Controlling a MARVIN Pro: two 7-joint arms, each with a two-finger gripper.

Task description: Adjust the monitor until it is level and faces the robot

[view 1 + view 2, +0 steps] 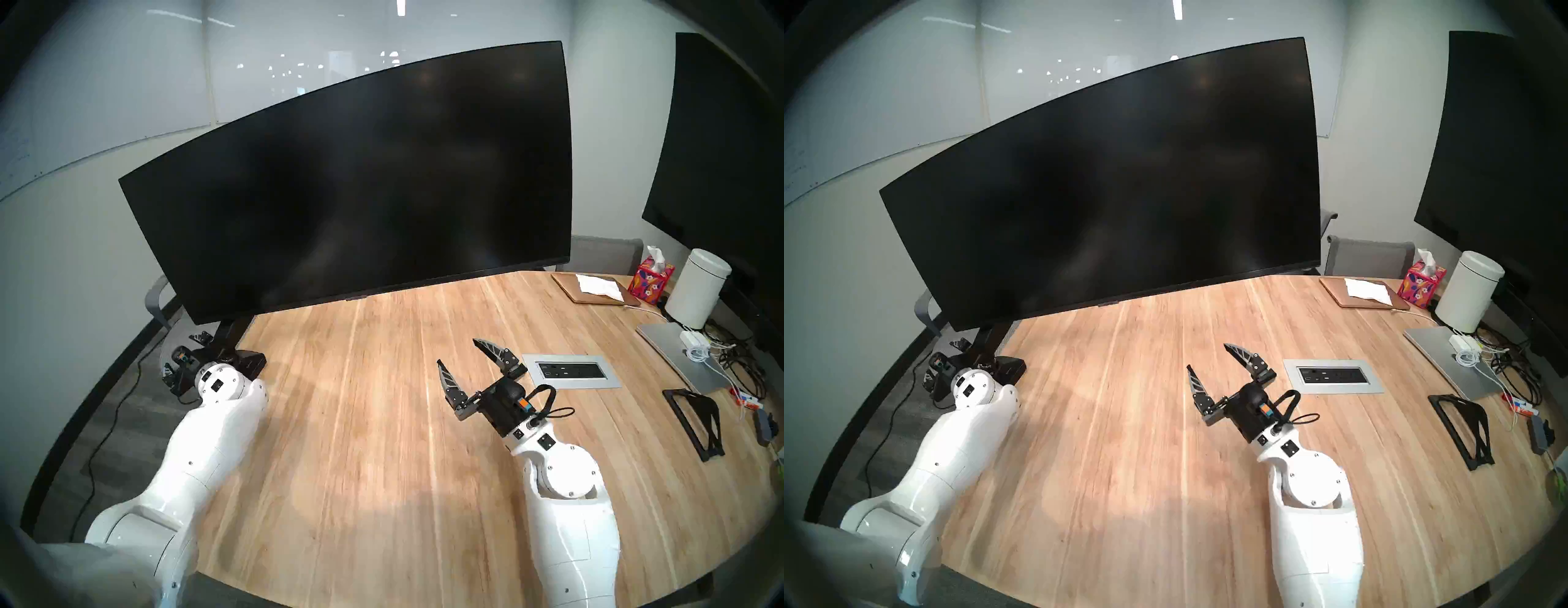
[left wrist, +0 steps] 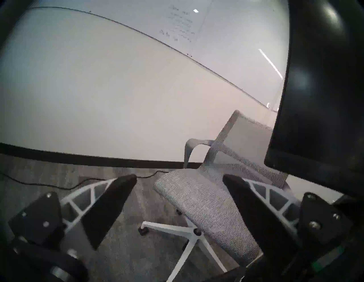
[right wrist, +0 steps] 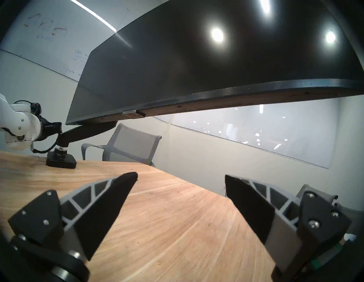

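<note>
The monitor point(image 1: 360, 182) point(image 1: 1115, 187) is a wide curved black screen hanging over the far side of the wooden table point(image 1: 360, 446). It slants, with its left end low and its right end high. Its black arm point(image 3: 86, 132) runs down to a flat base point(image 1: 252, 361) at the table's left edge. My left gripper point(image 1: 180, 352) point(image 2: 180, 177) is open and empty, just left of that base, under the screen's lower left corner point(image 2: 319, 98). My right gripper point(image 1: 457, 351) point(image 3: 181, 175) hovers open and empty over mid-table, pointing at the screen's bottom edge.
A larger flat black screen point(image 1: 721, 148) stands at far right. Below it are a white cylinder point(image 1: 698, 293), tissue box point(image 1: 651, 282), silver laptop point(image 1: 679, 361) with cables, and a black stand point(image 1: 695, 420). A socket panel point(image 1: 570, 371) is set into the table. A grey chair point(image 2: 206, 197) stands off the left edge.
</note>
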